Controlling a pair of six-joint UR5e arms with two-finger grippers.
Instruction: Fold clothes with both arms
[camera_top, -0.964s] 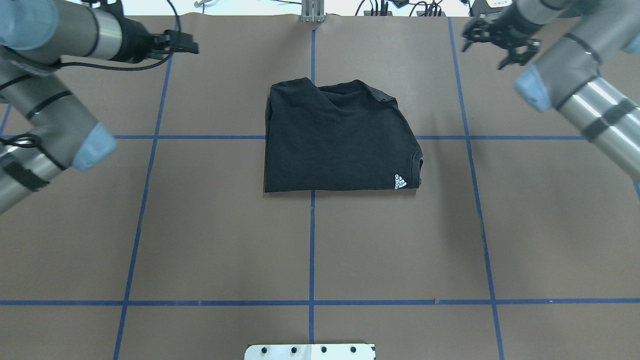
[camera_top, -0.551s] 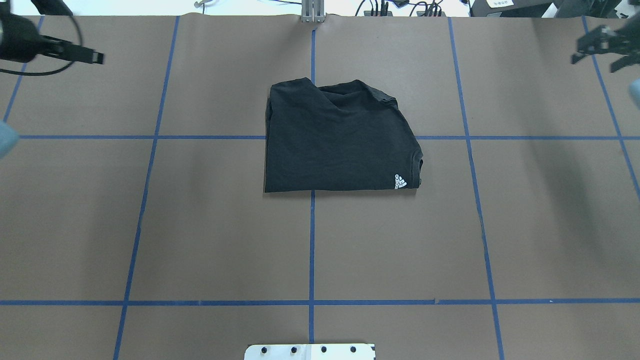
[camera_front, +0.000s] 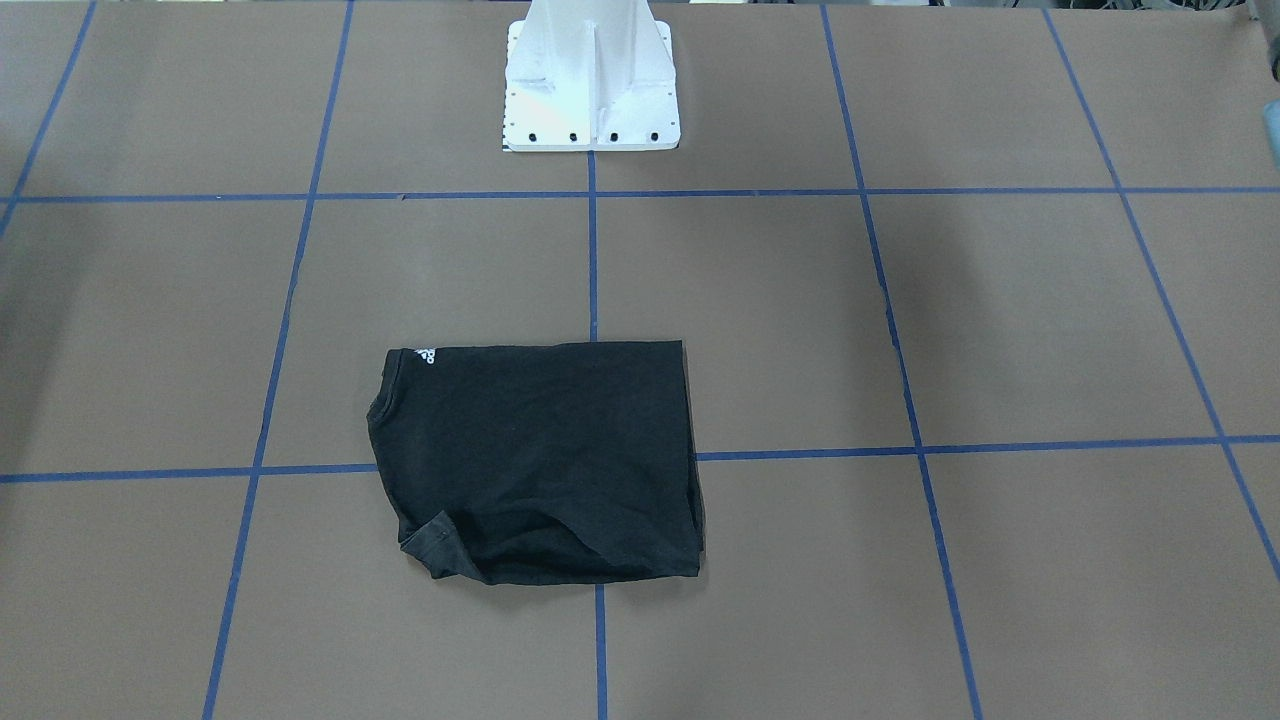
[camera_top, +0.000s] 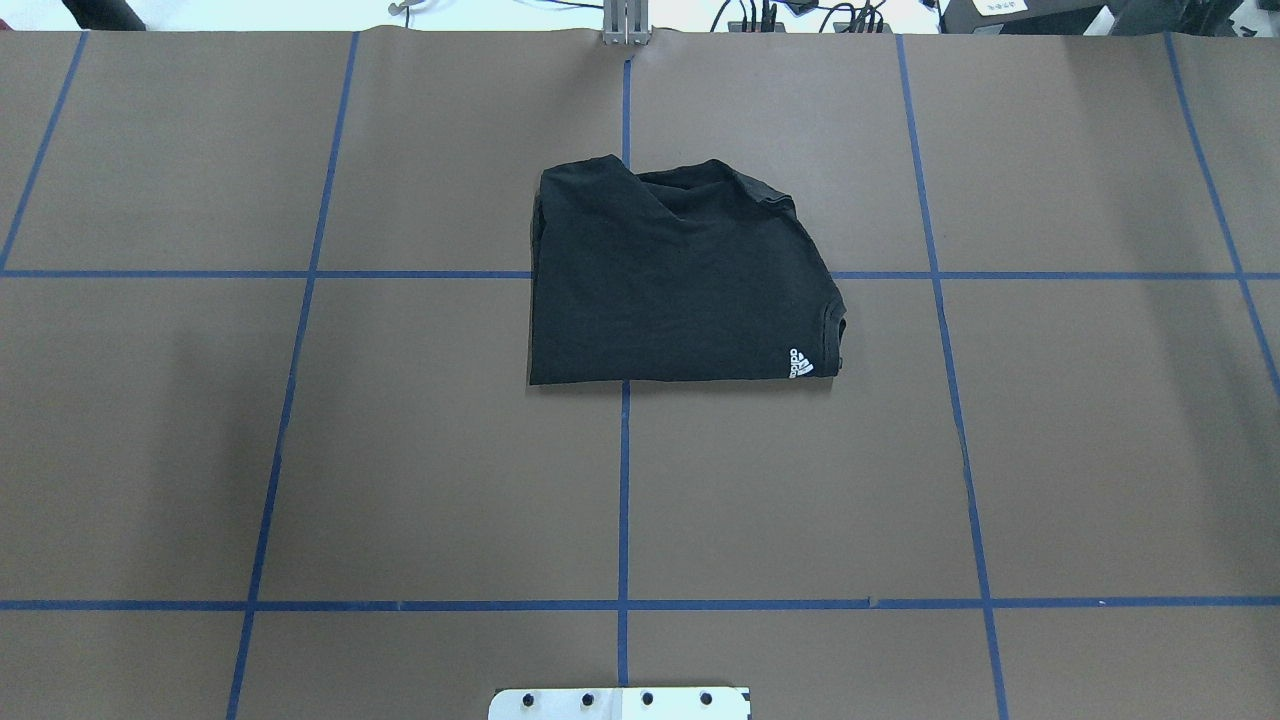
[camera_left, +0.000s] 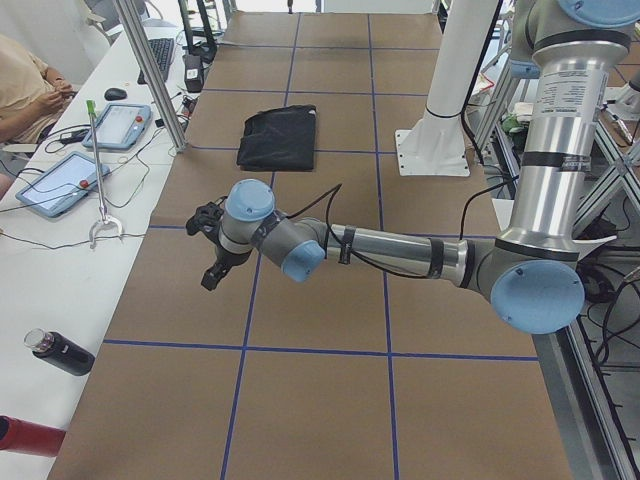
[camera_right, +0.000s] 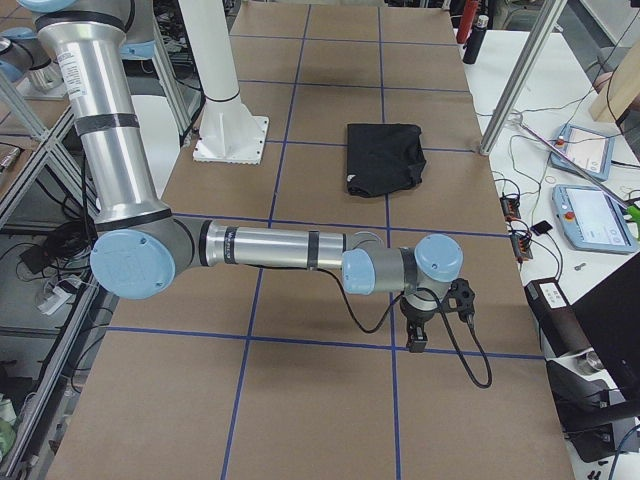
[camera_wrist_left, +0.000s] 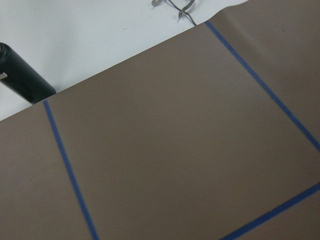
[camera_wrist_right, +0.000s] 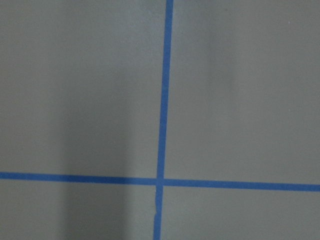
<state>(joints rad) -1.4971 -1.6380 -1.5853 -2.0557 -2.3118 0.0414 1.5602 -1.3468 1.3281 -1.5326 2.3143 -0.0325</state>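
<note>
Shows T-shirt (camera_top: 680, 275) folded compact at table (camera_top: 400, 450) centre; folding apparently done. Left gripper (camera_left: 212, 262) and right gripper (camera_right: 430, 325) open and empty.

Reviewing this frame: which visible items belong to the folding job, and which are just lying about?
Job in hand: folded black T-shirt; left arm; right arm.
Lying about: black bottle; tablet; second tablet; white base mount.
</note>
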